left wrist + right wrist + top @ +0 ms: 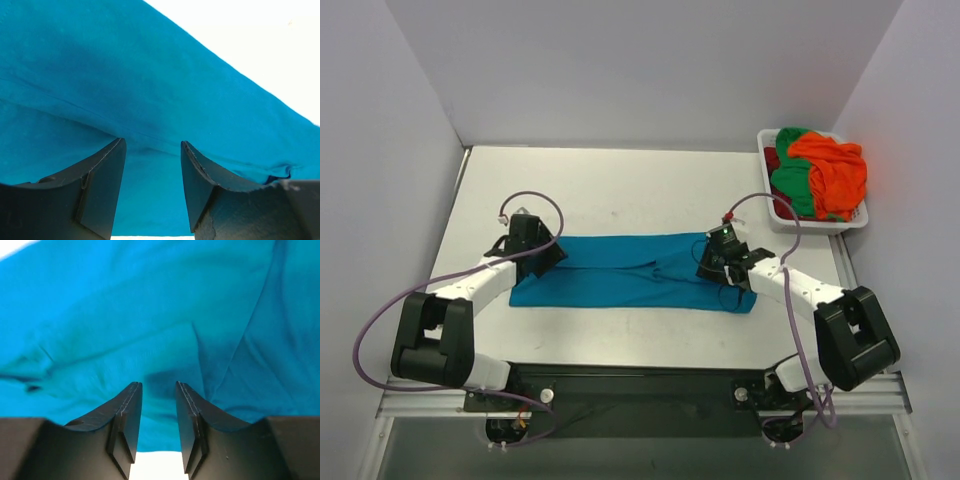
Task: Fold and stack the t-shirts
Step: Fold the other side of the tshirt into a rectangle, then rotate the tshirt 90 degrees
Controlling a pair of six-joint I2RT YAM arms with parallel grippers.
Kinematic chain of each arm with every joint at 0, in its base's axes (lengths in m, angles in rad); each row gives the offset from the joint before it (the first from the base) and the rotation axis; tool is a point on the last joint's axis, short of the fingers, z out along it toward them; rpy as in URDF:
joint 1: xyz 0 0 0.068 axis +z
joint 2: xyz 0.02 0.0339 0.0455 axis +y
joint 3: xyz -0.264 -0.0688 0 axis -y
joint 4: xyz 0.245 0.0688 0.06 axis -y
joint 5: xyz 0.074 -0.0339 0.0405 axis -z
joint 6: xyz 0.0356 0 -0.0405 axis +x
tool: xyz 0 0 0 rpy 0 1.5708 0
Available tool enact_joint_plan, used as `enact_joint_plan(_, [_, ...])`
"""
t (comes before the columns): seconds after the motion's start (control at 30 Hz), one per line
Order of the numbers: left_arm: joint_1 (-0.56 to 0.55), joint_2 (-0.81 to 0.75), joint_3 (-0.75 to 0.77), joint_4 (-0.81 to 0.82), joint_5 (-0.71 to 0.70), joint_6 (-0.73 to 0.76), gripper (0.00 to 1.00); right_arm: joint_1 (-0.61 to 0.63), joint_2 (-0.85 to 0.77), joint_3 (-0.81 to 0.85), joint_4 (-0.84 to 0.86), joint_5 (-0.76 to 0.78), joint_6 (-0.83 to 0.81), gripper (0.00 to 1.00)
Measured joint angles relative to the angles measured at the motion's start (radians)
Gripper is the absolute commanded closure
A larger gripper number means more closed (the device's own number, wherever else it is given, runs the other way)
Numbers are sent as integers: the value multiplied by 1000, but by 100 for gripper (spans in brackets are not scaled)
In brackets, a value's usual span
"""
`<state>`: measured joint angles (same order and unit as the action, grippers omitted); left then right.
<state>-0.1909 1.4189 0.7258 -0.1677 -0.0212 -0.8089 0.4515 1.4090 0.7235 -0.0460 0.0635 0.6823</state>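
A teal blue t-shirt (630, 275) lies folded into a long flat band across the table's middle. Over its left end hovers my left gripper (552, 255), open, with only flat teal cloth (150, 100) showing between and below its fingers (102, 185). My right gripper (712, 265) is over the band's right end, jaws open with a narrower gap, above wrinkled teal fabric (150, 315); nothing is pinched between its fingers (127, 420). More t-shirts, orange (835, 170), green (790, 185) and dark red (772, 160), lie heaped in the basket.
A white plastic basket (820, 226) stands at the table's back right corner. White walls enclose the table on the left, back and right. Purple cables loop from both arms over the table surface (620, 190).
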Motion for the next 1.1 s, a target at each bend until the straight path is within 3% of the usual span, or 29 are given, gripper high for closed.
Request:
enact_joint_plan(0.13, [-19, -5, -18, 3, 0, 0, 42, 61, 12, -32, -13, 13, 1, 72])
enact_joint_plan(0.4, [-49, -31, -71, 7, -16, 0, 42, 116, 29, -64, -16, 38, 27, 70])
enact_joint_plan(0.57, [-84, -41, -95, 2, -40, 8, 47, 113, -98, -95, -71, 55, 42, 64])
enact_joint_plan(0.77, [-178, -77, -97, -1, -90, 52, 51, 69, -214, -92, -102, 79, 50, 64])
enact_joint_plan(1.1, [-354, 35, -45, -28, -176, 104, 55, -56, 61, 17, -128, 62, 22, 64])
